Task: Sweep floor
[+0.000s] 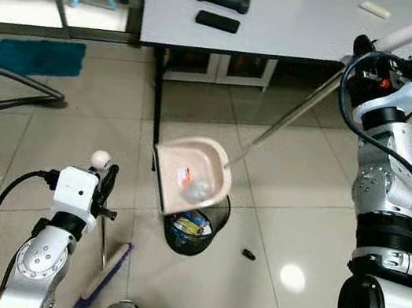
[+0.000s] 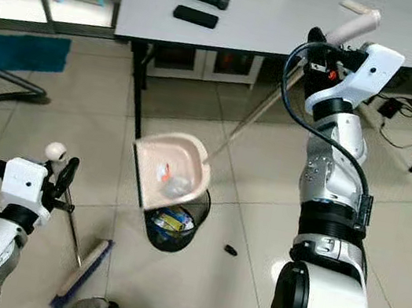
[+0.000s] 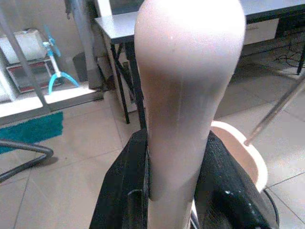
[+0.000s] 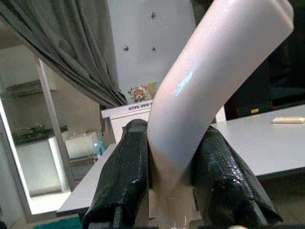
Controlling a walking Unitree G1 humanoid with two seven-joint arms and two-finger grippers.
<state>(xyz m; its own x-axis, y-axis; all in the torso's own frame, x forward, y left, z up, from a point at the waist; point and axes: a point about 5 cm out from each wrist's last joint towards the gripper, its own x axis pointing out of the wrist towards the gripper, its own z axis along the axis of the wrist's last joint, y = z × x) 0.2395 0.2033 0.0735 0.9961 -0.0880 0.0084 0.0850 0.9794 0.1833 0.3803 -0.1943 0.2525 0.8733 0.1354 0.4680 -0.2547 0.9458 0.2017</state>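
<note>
Your right pincer (image 1: 364, 56) clenches the dustpan (image 1: 193, 174) handle, tipping litter into the bin (image 1: 194, 228) beneath, while your left pincer (image 1: 107, 184) grips the broom (image 1: 103, 278), resting near-left on the floor.

Left claw (image 3: 174, 191) tight around pale broom handle (image 3: 188, 86), dustpan (image 3: 240, 152) beyond.

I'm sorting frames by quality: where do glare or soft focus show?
Left eye view: a bright ceiling-light glare on the floor tile, otherwise sharp. Left wrist view: the broom handle looms close and soft. Right wrist view: a glare streak on the dustpan handle, background dimmer.
</note>
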